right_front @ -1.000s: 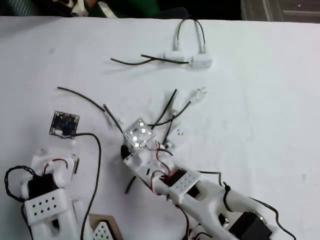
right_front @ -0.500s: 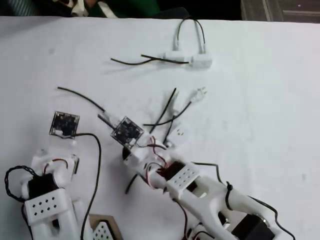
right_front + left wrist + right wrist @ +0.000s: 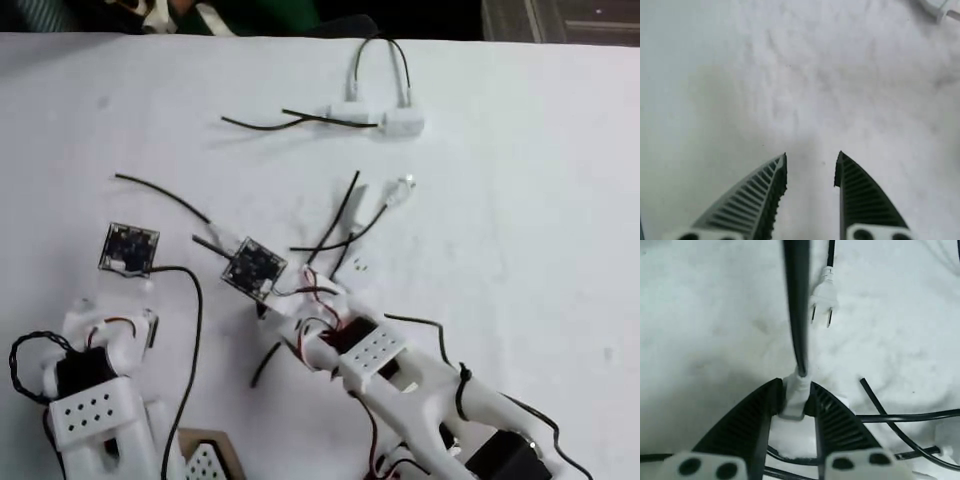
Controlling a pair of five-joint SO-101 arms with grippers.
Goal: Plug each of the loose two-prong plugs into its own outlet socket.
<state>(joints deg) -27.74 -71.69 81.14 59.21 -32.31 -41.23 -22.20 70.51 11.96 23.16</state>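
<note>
Currently:
- right gripper (image 3: 795,385): clamped on a white plug body (image 3: 794,401), one finger on each flank. The held cord (image 3: 797,305), black, runs straight out ahead of the jaws over the table (image 3: 700,315).
- loose two-prong plug (image 3: 823,296): white, lying flat just beside the held cord but not touching it. Its prongs point back toward the right gripper and its own black lead runs away from it.
- more black leads (image 3: 900,417) cross the table close beside the right gripper.
- right arm (image 3: 375,352): comes in from the near right, with its wrist board (image 3: 253,268) left of centre.
- white plug (image 3: 400,188): right of centre and farther out than the right arm, on a black lead trailing near-left. Can't tell if it is the same plug the right wrist view shows.
- right socket (image 3: 403,122) and left socket (image 3: 345,112): white blocks side by side at far centre, well apart from both arms. A black cord (image 3: 290,118) reaches them from the left; can't tell if it is plugged in.
- left gripper (image 3: 812,155): jaws apart, bare table showing in the gap.
- left arm (image 3: 90,410): at the near left corner, with its small board (image 3: 128,248) just beyond it.
- stray cord piece (image 3: 160,195): black, far left of the wrist board.
</note>
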